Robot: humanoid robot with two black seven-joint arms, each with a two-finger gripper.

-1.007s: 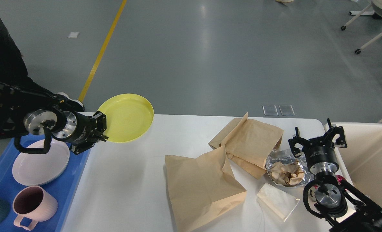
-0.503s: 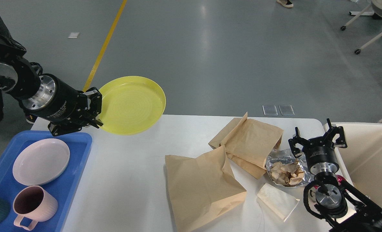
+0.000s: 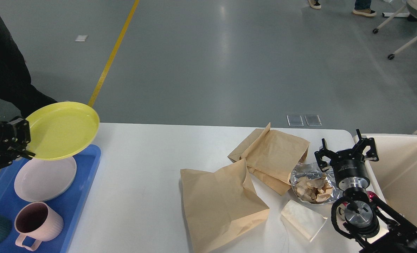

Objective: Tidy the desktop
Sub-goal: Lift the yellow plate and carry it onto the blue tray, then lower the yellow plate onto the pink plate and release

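Left of frame, left gripper (image 3: 25,142) clamps yellow plate (image 3: 62,130) above blue tray (image 3: 85,175); right gripper (image 3: 345,149) spread open over desktop (image 3: 141,182).

**Left gripper clamped, right spread**

The left gripper (image 3: 25,142) reaches in from the left edge, fingers pinching the yellow plate's (image 3: 62,129) near rim. Well right of that plate, the right gripper (image 3: 345,149) points upward, fingers spread apart, holding nothing.

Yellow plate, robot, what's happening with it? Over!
Left gripper shut on yellow plate, above pink plate in blue tray. Right gripper open, empty. Paper bags on desktop. Nothing blocking.
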